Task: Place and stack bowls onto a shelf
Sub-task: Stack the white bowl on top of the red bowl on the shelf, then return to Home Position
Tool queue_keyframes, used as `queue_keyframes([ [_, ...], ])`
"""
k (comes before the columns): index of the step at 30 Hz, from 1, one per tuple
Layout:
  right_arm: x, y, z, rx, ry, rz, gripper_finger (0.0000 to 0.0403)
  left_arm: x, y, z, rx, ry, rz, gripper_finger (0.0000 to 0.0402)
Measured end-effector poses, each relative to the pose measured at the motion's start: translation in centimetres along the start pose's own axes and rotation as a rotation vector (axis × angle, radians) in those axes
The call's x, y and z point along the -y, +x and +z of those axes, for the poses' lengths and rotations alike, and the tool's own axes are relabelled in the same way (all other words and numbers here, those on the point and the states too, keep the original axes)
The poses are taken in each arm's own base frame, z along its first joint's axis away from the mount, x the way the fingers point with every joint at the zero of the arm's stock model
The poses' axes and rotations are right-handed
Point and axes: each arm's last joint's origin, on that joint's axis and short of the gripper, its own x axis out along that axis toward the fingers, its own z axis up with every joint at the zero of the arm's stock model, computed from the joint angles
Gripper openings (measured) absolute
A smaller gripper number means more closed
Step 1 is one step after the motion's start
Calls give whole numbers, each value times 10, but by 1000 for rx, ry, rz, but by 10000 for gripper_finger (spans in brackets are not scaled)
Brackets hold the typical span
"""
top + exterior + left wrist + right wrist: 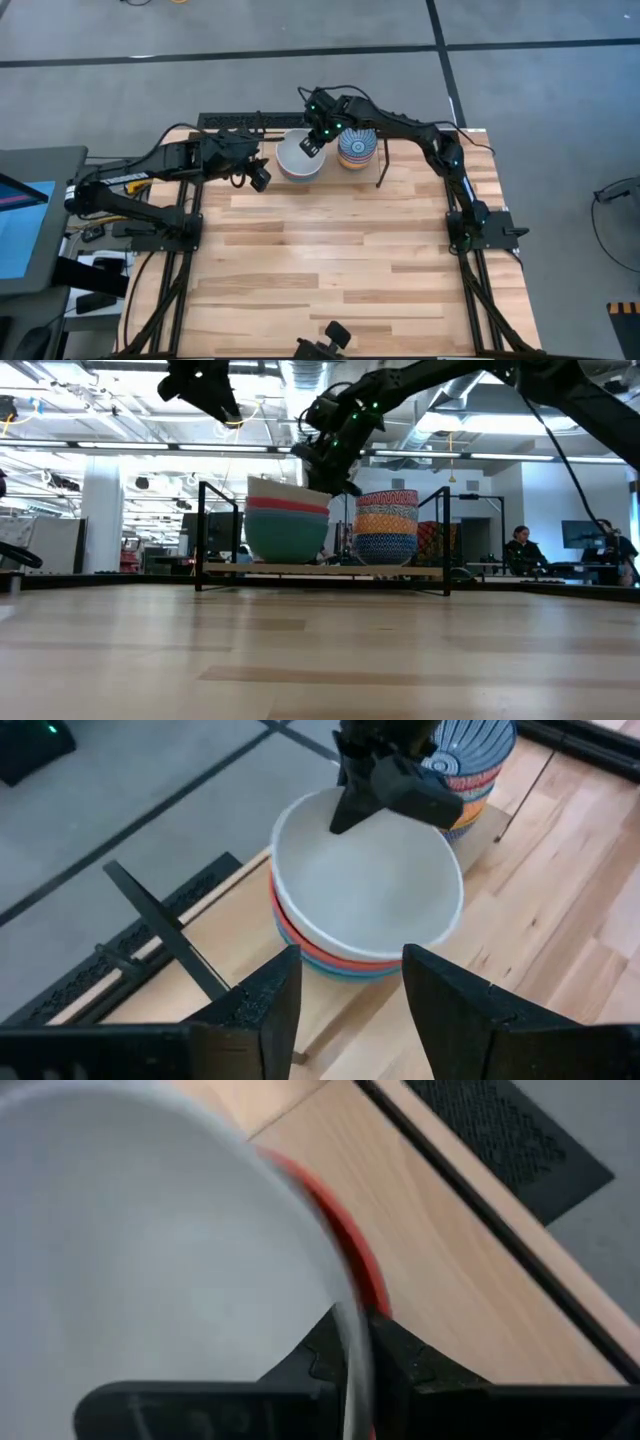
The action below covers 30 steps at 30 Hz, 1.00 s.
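Note:
Two stacks of bowls stand on the shelf [262, 122] at the table's far edge. The left stack has a white bowl [298, 157] [365, 880] on top, over a red bowl [288, 506] and a blue-green one [285, 535]. The right stack [387, 525] is topped by the blue-and-white patterned bowl [356, 147], with pink-red patterned, yellow and blue bowls below. My right gripper [313, 145] [350, 1365] is shut on the white bowl. My left gripper [258, 178] [350, 990] hovers open above the table, left of and nearer than the left stack. My right gripper holds the white bowl by its rim [338, 1305] on the side toward the right stack, one finger inside the bowl and one outside. The fingers [385, 785] slant down from above and from the right. The bowl sits slightly tilted in the red bowl.
Black upright wire brackets [203, 535] [445, 540] stand at the shelf's two ends. A black rod [165, 935] of the shelf frame lies close to my left gripper. The wooden tabletop [340, 260] stretches toward the near edge. People [520, 550] sit in the room behind.

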Motion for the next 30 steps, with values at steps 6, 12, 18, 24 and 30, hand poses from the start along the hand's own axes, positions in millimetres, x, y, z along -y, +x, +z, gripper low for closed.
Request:
queue_keyframes([
  [6,8,4,0,-12,28,-3,58,2,4,-1,-23,5,-12,160],
  [12,20,-1,3,0,50,7,87,0,2,-2,-21,6,10,160],
  [18,27,-29,18,124,47,13,178,-4,4,-1,-23,0,20,160],
  [24,27,-53,21,158,21,25,236,-3,4,-1,-32,-10,-3,160],
  [30,0,-111,21,230,-33,167,232,-6,-12,0,13,-50,-34,160],
])
